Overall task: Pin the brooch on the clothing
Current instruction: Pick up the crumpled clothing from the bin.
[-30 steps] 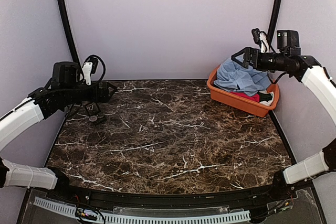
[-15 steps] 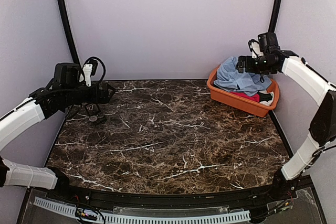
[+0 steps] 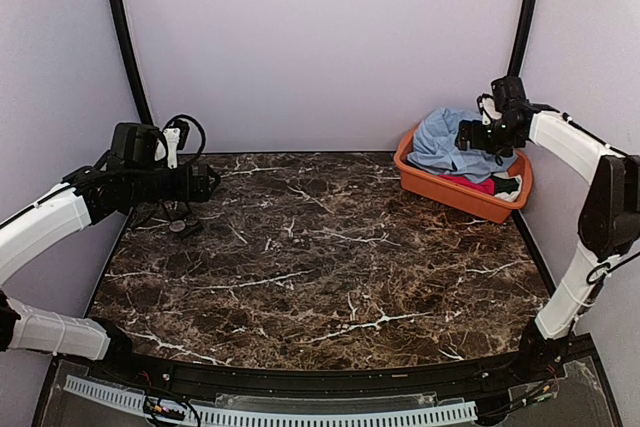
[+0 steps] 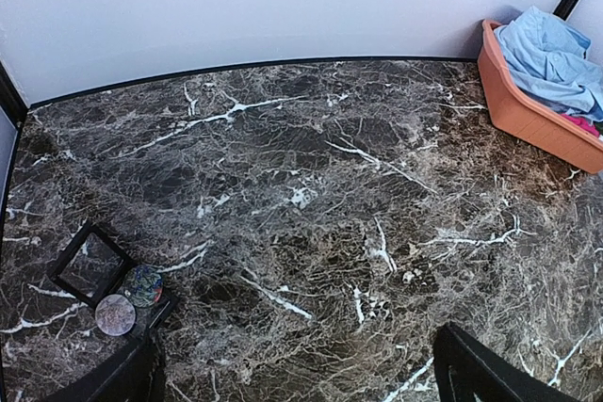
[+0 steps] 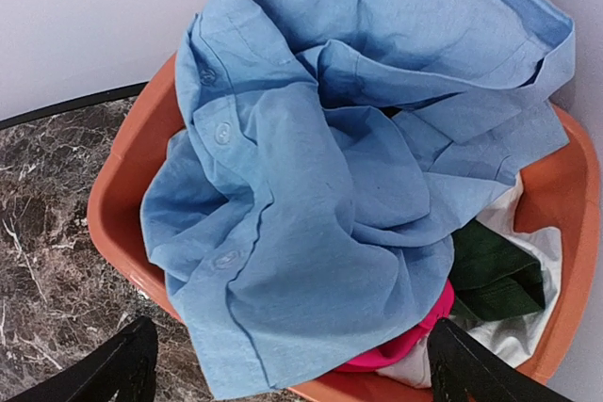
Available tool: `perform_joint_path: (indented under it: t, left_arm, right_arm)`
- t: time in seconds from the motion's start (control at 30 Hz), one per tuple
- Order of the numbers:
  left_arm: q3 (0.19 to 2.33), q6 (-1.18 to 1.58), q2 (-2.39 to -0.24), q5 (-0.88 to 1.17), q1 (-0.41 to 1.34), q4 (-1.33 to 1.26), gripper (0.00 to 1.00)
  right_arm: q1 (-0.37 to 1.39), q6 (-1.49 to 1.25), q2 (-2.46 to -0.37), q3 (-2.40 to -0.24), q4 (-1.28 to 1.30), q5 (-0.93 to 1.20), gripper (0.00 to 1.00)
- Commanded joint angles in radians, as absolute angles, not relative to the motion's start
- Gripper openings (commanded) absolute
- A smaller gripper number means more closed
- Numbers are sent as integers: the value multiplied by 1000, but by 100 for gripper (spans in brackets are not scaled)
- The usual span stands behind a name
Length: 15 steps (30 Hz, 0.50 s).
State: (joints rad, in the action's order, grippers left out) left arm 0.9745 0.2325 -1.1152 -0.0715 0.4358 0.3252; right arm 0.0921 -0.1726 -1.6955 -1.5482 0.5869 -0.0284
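Observation:
The light blue shirt (image 5: pixel 330 167) lies crumpled on top of an orange basket (image 5: pixel 577 195) at the back right (image 3: pixel 450 147). My right gripper (image 5: pixel 287 369) is open and empty, hovering just over the shirt (image 3: pixel 468 134). The brooch (image 4: pixel 143 284), a small dark round disc, lies on the table at the far left beside a paler grey disc (image 4: pixel 115 314) and a small black open case (image 4: pixel 89 264). It shows as a small dark spot in the top view (image 3: pixel 178 226). My left gripper (image 4: pixel 297 378) is open and empty, above the table near the brooch (image 3: pixel 205 182).
The basket (image 3: pixel 455 195) also holds a pink-red garment (image 5: pixel 415 341), a dark green cloth (image 5: pixel 490 275) and a white cloth (image 5: pixel 528 322) under the shirt. The dark marble table (image 3: pixel 320 257) ends at walls on the back and both sides.
My right arm has folded in and lowered toward the basket, its gripper now closer over the shirt. My left arm has hardly moved.

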Motion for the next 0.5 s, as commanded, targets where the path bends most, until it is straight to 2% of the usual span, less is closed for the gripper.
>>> perform_joint_path:
  t: [0.0,0.2,0.3,0.4,0.47]
  left_arm:
    - [966,236,-1107,-69,439,334,99]
    - [966,230,-1114,-44,439,330,99]
    - [963,233,-1114,-42,439,326,99]
    - [962,236,-1115,-41,439,325,99]
    - [961,236,-1116,-42,439,324,99]
  right_arm:
    - [67,-204,-1751,-1575,564,103,95]
    - [66,-207,-1809,-1590,551,137,93]
    - [62,-206,-1843,-1600,547,151,83]
    - [60,-199,-1878,-1615,548,170,58]
    - [59,-191,-1884,-1626,548,194,32]
